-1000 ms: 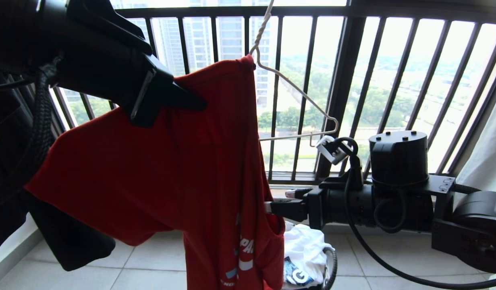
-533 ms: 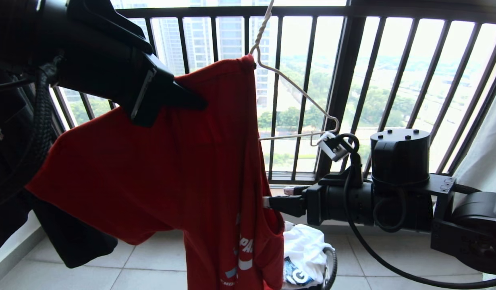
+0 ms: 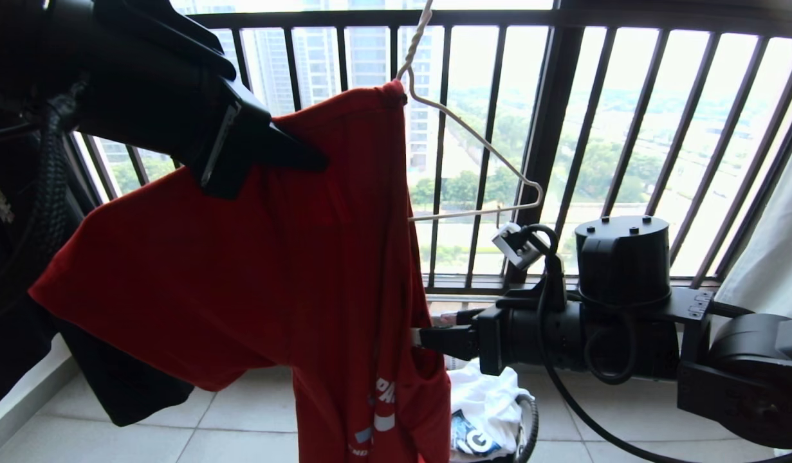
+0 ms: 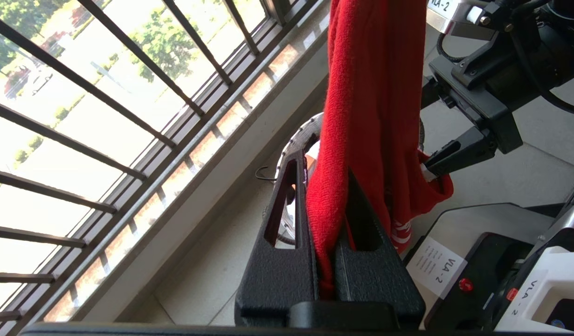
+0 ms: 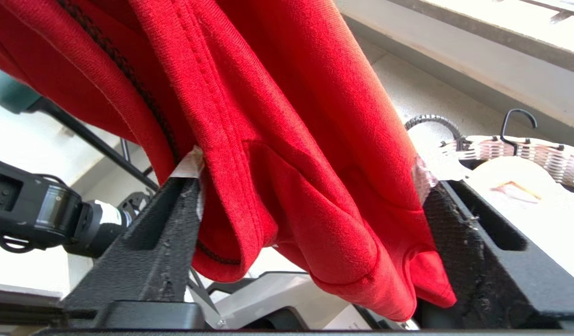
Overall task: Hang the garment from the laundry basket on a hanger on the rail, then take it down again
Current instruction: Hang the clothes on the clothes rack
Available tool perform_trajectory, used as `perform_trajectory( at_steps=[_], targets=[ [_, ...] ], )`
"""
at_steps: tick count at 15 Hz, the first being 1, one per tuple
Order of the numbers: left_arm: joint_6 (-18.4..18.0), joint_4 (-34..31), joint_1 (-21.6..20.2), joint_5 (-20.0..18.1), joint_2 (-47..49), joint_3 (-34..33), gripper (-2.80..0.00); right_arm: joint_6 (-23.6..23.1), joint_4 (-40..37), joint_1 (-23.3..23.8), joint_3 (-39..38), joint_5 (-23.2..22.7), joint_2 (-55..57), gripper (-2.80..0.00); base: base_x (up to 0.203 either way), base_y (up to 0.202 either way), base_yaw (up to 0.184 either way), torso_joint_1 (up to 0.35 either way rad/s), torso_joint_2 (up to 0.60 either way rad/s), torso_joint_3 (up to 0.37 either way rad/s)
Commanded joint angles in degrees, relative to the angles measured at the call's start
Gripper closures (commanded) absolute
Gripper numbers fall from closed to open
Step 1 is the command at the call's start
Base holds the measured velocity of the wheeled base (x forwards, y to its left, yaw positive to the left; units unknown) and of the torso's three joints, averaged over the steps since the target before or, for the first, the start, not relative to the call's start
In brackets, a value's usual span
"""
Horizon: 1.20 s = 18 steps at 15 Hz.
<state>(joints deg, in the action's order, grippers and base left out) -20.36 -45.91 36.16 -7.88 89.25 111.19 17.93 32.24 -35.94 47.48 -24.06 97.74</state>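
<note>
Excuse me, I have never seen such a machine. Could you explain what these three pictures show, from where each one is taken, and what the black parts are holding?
This is a robot with two arms, working on a balcony. The wide picture comes from a camera on its head; the other two come from cameras on its wrists, behind the fingers.

The red T-shirt is draped over one side of a thin wire hanger in front of the black railing. The left hand is shut on a fold of the shirt high up. The right hand is open, its two fingers standing on either side of a lower fold of the shirt.

On the tiled floor stands a laundry basket with a white shirt inside.
</note>
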Motion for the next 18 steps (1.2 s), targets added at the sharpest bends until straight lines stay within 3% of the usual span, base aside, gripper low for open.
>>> perform_trajectory(
  at_steps=[1,7,9,18],
  targets=[
    [-0.1,-0.2,0.0,0.0,0.0,0.0,0.00,0.1,0.3,0.0,0.0,0.3,-0.1,0.00,0.000,0.000,0.000,0.000,0.00,0.000],
    [0.2,-0.7,0.3,-0.5,-1.2,-0.2,0.00,0.2,2.3,0.2,0.0,1.5,0.3,0.00,0.000,0.000,0.000,0.000,0.00,0.000],
    [0.4,-0.8,2.1,-0.6,-2.4,-0.6,0.00,0.2,2.3,2.2,0.5,1.5,0.8,0.00,0.000,0.000,0.000,0.000,0.00,0.000],
    [1.0,-0.8,2.0,-0.5,-6.0,-3.9,0.00,0.1,2.0,12.1,4.5,0.9,1.5,0.00,0.000,0.000,0.000,0.000,0.00,0.000]
  ],
)
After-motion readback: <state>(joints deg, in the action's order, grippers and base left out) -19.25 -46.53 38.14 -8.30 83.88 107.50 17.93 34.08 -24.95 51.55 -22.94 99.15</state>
